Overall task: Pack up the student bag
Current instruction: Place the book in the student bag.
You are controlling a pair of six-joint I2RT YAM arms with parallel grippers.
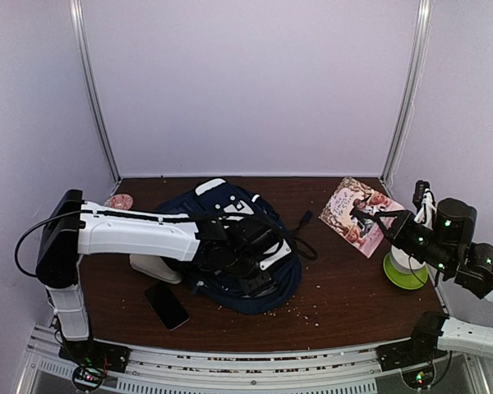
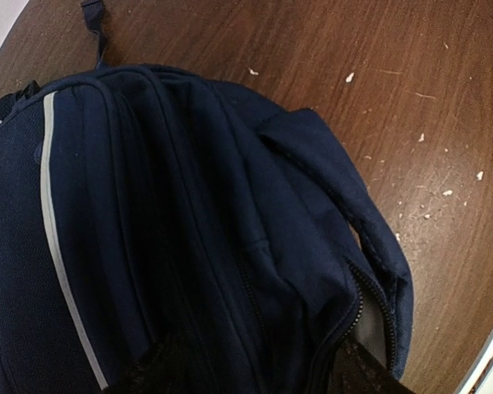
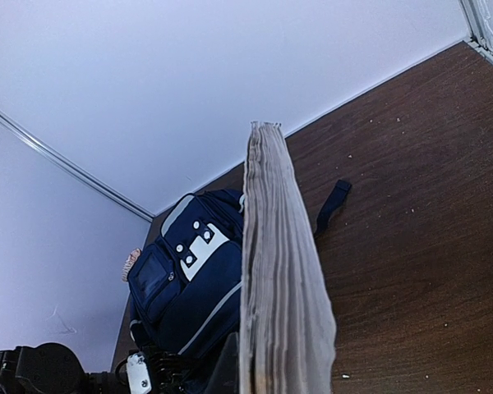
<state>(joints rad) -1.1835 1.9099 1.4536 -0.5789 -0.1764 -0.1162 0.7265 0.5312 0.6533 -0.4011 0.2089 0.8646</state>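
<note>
Left pincer [image 1: 255, 250] is seen low over the large navy-blue fabric backpack with thin white stripes [image 1: 283, 283], dark against the cloth; whether its jaws are wide or narrow cannot be told. Nearest the front edge of the dark brown wooden table [image 1: 345, 300] a flat black phone [image 1: 166, 305] is laid, just left of the backpack; bare board strewn with pale crumbs is seen along the front and to the right. The backpack is found at the table's middle, lying flat, its white-patched top towards the back wall; in the left wrist view a zip is seen parted near its lower right edge, light lining showing. A beige pouch [image 1: 152, 267] is tucked under the left arm, just beside the backpack's left side. Further right, the right pincer [image 1: 368, 217] is clamped on a pink-covered book [image 1: 349, 209], well apart from the backpack, open board between; a white round object on a lime-green base [image 1: 405, 275] is set by the right edge. A black strap [image 1: 306, 220] is trailed from the backpack toward the book.
</note>
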